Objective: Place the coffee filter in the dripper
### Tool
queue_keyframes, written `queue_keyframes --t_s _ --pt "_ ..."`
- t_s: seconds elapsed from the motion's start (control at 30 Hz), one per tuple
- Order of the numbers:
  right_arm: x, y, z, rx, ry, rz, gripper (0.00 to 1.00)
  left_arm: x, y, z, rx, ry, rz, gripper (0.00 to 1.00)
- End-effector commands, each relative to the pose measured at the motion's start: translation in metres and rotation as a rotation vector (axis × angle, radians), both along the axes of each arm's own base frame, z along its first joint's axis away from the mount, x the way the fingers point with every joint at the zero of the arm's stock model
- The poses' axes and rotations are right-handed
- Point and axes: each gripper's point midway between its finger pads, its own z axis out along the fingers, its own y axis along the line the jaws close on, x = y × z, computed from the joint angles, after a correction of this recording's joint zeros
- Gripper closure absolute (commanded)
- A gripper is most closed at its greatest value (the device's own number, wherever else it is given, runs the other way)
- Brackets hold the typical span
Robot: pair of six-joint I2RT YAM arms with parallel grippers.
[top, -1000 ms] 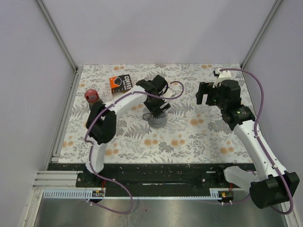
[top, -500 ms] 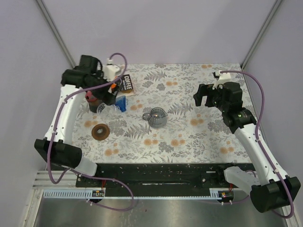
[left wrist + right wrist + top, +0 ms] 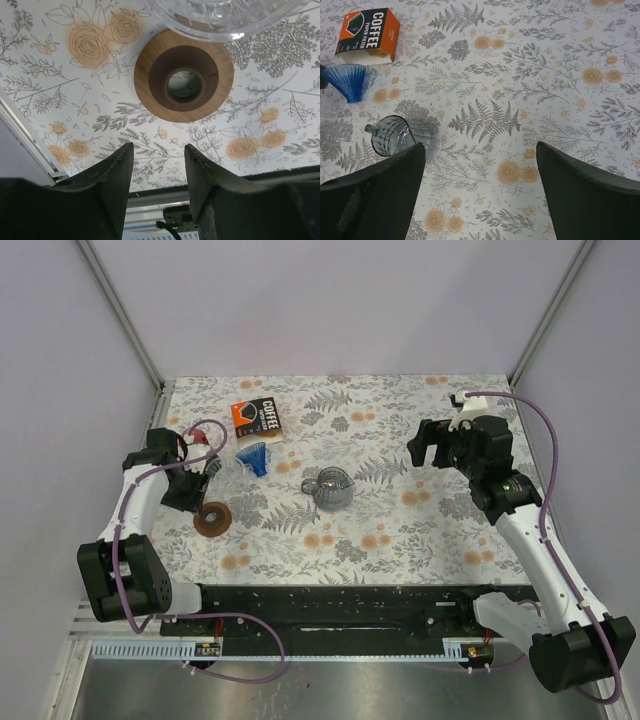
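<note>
Moving over ring (image 3: 141, 82) with left gripper (image 3: 158, 150) jaws half apart, empty, right gripper (image 3: 480, 150) spread wide, probably keeping box (image 3: 254, 417) and dripper (image 3: 255, 457) reachable.

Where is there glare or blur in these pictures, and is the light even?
Left wrist view: a small bright glare on the clear vessel near the wooden ring. Top view: even light, faint shadows. Right wrist view: coffee filter box sharp, right gripper dark with little detail.

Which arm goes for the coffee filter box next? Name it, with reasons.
Left. Its gripper hangs by the wooden ring, on the same side as the filter box and blue dripper. The right gripper, open, hangs far across the table, beyond the glass pitcher.
</note>
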Motion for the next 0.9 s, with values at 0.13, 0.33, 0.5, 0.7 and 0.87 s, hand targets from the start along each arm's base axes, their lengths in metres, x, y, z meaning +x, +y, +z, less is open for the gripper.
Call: queue_keyframes --t_s 0.13,0.33,0.5,0.7,0.87 --pt "0.001 0.0 0.019 0.015 -0.072 -0.002 0.01 0.049 0.012 -0.024 0.033 -0.124 0.04 0.51" --pt "0.001 -0.003 0.02 0.002 -0.079 -0.01 0.01 0.052 0.005 -0.053 -0.016 -0.076 0.036 0.54" --pt "0.002 -0.004 0.017 -0.003 -0.073 -0.012 0.01 0.047 -0.001 -0.064 -0.04 -0.08 -0.006 0.55" --pt "0.003 -0.002 0.017 -0.007 -0.068 -0.004 0.01 0.042 0.007 -0.083 0.005 -0.034 0.003 0.56" --pt "0.003 -0.004 0.017 -0.013 -0.069 -0.011 0.01 0.033 0.012 -0.098 0.038 0.002 0.011 0.79"
